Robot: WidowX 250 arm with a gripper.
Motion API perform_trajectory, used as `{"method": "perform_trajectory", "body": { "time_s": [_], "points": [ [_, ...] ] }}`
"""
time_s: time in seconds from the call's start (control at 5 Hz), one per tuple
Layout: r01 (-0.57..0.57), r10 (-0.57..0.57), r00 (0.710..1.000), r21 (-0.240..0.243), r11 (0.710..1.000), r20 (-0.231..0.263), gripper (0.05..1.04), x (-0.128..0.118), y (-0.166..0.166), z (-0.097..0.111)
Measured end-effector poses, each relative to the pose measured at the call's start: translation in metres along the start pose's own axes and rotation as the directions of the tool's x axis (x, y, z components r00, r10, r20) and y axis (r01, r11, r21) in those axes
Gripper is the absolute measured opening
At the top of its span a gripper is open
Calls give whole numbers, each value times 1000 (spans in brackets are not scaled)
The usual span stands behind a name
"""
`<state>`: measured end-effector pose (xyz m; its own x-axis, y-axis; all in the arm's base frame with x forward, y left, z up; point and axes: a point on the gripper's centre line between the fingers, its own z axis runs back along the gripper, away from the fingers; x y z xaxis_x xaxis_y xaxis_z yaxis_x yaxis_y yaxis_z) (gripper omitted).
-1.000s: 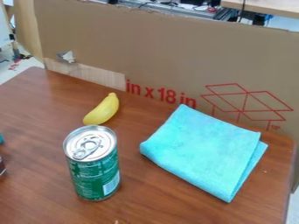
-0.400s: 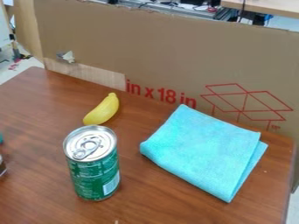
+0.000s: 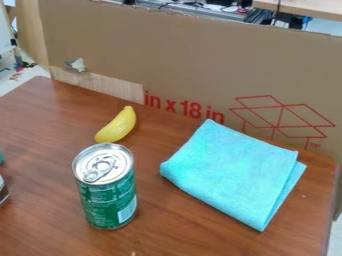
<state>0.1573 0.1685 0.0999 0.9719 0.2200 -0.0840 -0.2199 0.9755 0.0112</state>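
Green can point(image 3: 109, 206) upright on wooden table point(image 3: 170, 227), banana point(image 3: 117, 126) behind, folded cloth point(image 3: 230, 172) beside

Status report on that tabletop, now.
Green can upright. Yellow banana lying beyond it. Blue cloth folded, right of can. Can not in the way of banana from this side.

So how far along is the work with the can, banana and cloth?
The cloth looks folded already, flat on the table; the can stands upright, the banana lying behind it. None of the three is held. What is left, their resting positions don't settle.
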Motion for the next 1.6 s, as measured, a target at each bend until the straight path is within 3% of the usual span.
{"method": "perform_trajectory", "body": {
  "time_s": [0.4, 0.8, 1.2, 1.4, 1.6],
  "points": [
    [-3, 1, 998, -41, 999, -63, 842, -8, 2, -9],
    [48, -48, 999, -41, 998, 12, 842, -1, -23, 36],
    [139, -137, 985, -6, 990, 108, 842, 38, -82, 96],
    [205, -200, 967, -16, 979, 157, 842, 54, -117, 115],
    [248, -234, 957, -63, 967, 173, 842, 64, -155, 120]
  ]
}}
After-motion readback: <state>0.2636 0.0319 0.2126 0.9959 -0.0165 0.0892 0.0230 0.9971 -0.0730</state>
